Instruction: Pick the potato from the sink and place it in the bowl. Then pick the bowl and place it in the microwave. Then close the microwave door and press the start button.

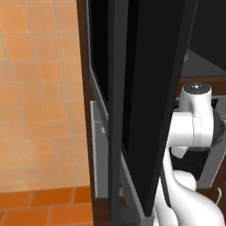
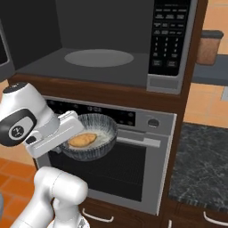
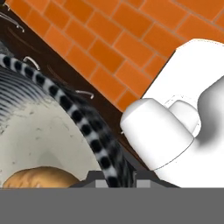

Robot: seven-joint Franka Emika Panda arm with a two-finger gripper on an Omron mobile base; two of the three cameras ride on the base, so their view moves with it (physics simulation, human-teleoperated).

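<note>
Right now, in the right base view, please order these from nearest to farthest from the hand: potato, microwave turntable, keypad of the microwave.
1. The potato, inside the bowl that the hand grips by its rim.
2. The turntable, above, on the microwave floor.
3. The keypad, upper right.

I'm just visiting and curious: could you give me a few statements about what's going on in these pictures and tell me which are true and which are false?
1. The potato lies inside the bowl. True.
2. The bowl sits on the microwave's turntable. False: it is held in the air in front of the oven, below the microwave.
3. The microwave door is open. True.
4. The gripper is shut on the bowl's rim. True.
5. The bowl is tipped upside down. False: it is upright, with the potato resting in it.
</note>
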